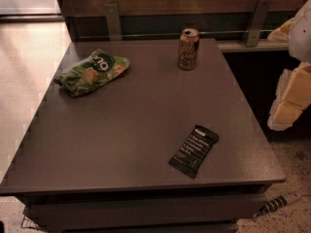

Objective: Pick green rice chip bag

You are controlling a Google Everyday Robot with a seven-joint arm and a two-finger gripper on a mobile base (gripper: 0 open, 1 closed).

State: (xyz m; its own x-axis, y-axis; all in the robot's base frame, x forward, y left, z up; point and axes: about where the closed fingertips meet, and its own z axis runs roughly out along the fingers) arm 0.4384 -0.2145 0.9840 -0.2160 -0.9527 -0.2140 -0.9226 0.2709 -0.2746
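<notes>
The green rice chip bag [92, 72] lies on the grey table [136, 130] at its far left. It is puffy and light green, with a dark green round logo and pictures of orange chips. My gripper [287, 106], white and yellow, hangs at the right edge of the view, beyond the table's right side. It is far from the bag and holds nothing that I can see.
A bronze drink can [188, 49] stands upright at the table's far middle. A flat black bar wrapper [194, 151] with white text lies near the front right. A wall with a metal rail runs behind the table. Light floor lies to the left.
</notes>
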